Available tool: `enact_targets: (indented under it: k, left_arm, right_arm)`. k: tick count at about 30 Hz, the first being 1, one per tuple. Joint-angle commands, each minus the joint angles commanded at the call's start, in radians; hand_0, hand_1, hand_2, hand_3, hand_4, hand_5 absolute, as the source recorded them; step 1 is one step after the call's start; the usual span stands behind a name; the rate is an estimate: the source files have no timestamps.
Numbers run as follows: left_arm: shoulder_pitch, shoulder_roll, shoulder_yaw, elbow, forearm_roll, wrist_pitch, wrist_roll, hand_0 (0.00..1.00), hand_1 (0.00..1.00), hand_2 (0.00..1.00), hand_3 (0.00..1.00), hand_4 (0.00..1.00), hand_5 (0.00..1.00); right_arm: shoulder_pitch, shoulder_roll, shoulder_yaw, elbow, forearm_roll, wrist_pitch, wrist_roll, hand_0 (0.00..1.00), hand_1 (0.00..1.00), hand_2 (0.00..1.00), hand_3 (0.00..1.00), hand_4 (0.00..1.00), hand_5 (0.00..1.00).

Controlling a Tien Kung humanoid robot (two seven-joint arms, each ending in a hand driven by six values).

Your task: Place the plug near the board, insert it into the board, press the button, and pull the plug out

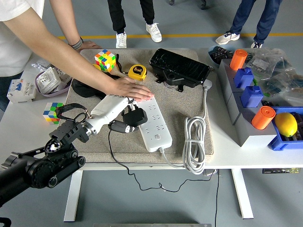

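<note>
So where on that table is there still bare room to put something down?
Bare mat lies between the power strip and the black case; bare table sits left of the mat. The right end, with bins, is crowded.

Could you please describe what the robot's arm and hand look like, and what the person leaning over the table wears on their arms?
The robot's left arm is black, built of rounded jointed housings with exposed cables; its left hand has a white shell and dark fingers. The person wears a white short-sleeved top and a dark wristband.
</note>
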Motion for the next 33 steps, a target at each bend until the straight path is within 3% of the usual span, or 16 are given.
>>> enact_targets:
  k: [11, 12, 17, 18, 29, 33]
  left_arm:
    - [0.002, 0.003, -0.003, 0.001, 0.008, -0.005, 0.009, 0.247, 0.361, 0.436, 0.536, 0.825, 0.032]
    - [0.002, 0.003, -0.003, 0.0, 0.009, -0.007, 0.012, 0.251, 0.407, 0.499, 0.556, 0.836, 0.032]
    - [0.001, 0.003, -0.005, -0.004, 0.02, -0.018, 0.022, 0.251, 0.407, 0.499, 0.556, 0.836, 0.032]
    - [0.001, 0.003, -0.005, -0.005, 0.02, -0.02, 0.022, 0.268, 0.475, 0.536, 0.567, 0.86, 0.035]
    - [-0.001, 0.0, -0.004, -0.009, 0.04, -0.035, 0.042, 0.271, 0.477, 0.535, 0.564, 0.837, 0.024]
    - [-0.003, 0.0, -0.009, -0.01, 0.042, -0.049, 0.056, 0.278, 0.486, 0.553, 0.577, 0.876, 0.058]
  right_arm:
    - [0.001, -0.001, 0.005, 0.005, -0.008, 0.0, 0.001, 0.605, 0.593, 0.55, 0.546, 0.812, 0.284]
    - [0.001, -0.001, 0.007, 0.006, -0.009, 0.0, 0.001, 0.604, 0.594, 0.55, 0.546, 0.811, 0.283]
    - [0.001, 0.0, 0.01, 0.006, -0.009, -0.001, 0.001, 0.604, 0.594, 0.55, 0.546, 0.811, 0.283]
    - [0.001, -0.001, 0.01, 0.006, -0.009, -0.001, 0.001, 0.605, 0.593, 0.549, 0.546, 0.811, 0.282]
    - [0.0, -0.001, 0.009, 0.007, -0.01, -0.001, 0.001, 0.604, 0.593, 0.549, 0.546, 0.81, 0.28]
    - [0.001, -0.001, 0.009, 0.007, -0.01, -0.001, 0.001, 0.605, 0.593, 0.548, 0.546, 0.808, 0.28]
